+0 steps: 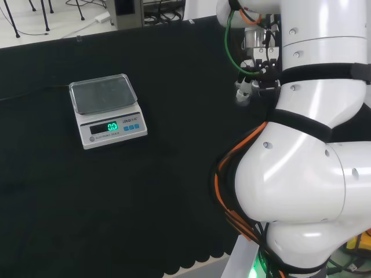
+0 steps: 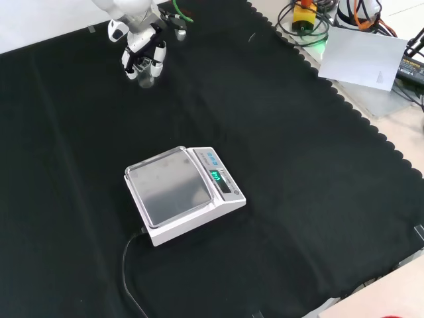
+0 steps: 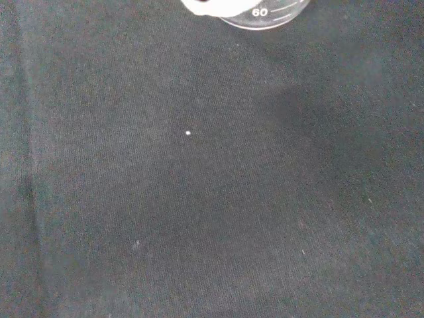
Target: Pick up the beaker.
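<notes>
Clear glass beaker (image 2: 146, 80) sits at eleven o'clock from the scale (image 2: 184, 192) in the front view, the hand (image 2: 142, 54) curling its fingers around it; lifting looks yet to come.

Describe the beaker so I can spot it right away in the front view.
Start at the white scale mid-cloth, then look up toward the view's top left, where the robot hand comes down. The beaker is the small clear vessel right at its fingers, the one glass piece I can make out.
</notes>
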`<move>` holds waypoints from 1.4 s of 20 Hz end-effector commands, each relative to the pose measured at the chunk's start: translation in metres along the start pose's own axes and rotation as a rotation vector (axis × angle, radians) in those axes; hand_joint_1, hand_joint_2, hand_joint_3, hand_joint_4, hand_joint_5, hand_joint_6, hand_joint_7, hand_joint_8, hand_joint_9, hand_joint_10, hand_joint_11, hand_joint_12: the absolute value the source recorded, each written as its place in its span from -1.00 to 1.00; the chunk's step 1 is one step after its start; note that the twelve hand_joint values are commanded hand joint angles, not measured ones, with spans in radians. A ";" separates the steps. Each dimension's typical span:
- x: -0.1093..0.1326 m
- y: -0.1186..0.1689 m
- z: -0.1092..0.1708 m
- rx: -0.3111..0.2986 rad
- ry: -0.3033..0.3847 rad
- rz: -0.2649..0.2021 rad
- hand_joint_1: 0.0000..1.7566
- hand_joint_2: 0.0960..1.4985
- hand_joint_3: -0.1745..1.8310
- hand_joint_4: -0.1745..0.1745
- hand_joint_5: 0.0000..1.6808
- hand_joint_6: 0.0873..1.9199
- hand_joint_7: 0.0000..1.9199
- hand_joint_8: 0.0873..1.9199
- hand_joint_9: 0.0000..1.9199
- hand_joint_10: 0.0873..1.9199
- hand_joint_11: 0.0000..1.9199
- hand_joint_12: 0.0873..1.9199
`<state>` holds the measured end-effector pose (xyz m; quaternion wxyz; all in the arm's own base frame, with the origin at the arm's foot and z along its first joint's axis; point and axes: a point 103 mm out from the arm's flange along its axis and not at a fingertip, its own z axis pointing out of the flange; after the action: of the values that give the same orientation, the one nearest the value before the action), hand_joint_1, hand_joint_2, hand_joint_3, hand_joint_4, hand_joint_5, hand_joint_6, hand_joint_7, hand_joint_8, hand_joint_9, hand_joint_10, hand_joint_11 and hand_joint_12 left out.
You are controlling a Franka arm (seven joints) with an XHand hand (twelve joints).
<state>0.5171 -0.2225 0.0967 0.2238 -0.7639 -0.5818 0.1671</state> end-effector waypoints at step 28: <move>0.025 -0.103 -0.123 -0.118 -0.108 -0.123 0.56 0.46 -0.83 -1.00 0.07 0.12 -0.13 0.12 0.10 0.10 0.20 -0.16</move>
<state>0.5174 -0.2031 0.2185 0.1572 -0.7418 -0.6340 0.1521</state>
